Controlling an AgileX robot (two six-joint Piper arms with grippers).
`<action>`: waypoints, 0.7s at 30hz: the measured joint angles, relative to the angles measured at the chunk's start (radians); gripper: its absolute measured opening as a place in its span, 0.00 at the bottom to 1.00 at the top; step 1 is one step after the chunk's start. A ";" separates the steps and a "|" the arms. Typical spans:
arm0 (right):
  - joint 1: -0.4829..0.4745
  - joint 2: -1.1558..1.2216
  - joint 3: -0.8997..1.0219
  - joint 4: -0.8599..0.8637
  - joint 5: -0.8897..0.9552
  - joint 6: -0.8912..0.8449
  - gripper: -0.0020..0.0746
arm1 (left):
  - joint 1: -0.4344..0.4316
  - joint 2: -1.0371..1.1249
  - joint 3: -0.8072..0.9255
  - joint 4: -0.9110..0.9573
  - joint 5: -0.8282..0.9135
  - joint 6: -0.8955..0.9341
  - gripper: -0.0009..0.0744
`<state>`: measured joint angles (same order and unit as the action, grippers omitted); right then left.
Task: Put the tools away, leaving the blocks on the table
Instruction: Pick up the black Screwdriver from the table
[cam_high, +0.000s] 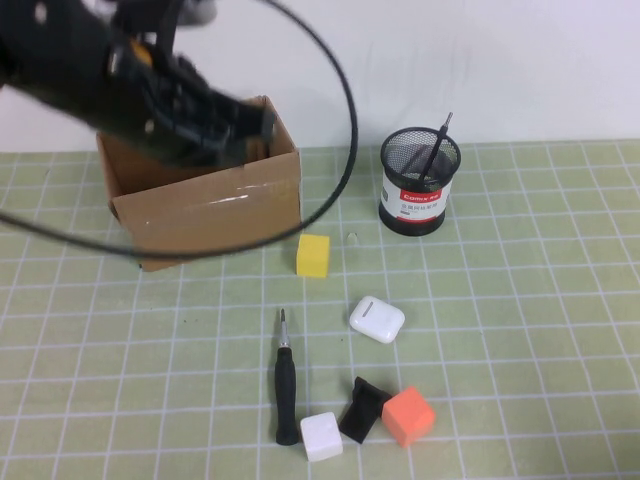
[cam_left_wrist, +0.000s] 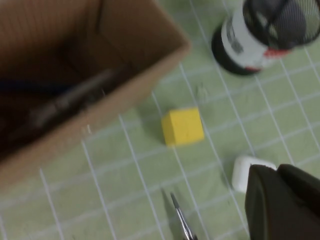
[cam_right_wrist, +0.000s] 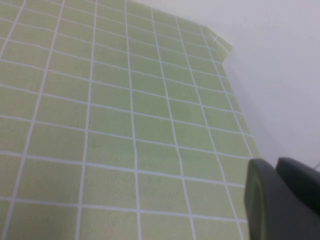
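Note:
My left gripper hangs over the open cardboard box, with its fingers together and nothing between them. A dark, blurred long shape lies inside the box; I cannot tell what it is, and no red-handled scissors show. The thin black pen stands in the mesh cup. The black-handled screwdriver lies on the table, tip away from me. The yellow cube, white cube and orange cube sit on the table. My right gripper is shut over bare table, outside the high view.
A white earbud case lies between the yellow cube and the orange cube. A small black wedge sits between the white and orange cubes. A black cable loops from the left arm past the box.

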<state>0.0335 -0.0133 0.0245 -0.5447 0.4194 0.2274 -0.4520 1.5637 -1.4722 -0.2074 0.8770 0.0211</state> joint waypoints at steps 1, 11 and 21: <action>0.000 0.000 0.000 0.000 0.000 0.000 0.01 | 0.000 -0.012 0.034 -0.010 -0.017 -0.006 0.01; 0.000 0.000 0.000 0.000 0.000 0.000 0.01 | 0.000 -0.055 0.331 -0.071 -0.150 -0.108 0.01; 0.000 0.000 0.000 0.000 0.000 0.000 0.01 | 0.000 0.061 0.353 -0.200 -0.174 -0.117 0.01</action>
<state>0.0335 -0.0133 0.0245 -0.5447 0.4194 0.2274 -0.4520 1.6245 -1.1197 -0.4071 0.7034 -0.0957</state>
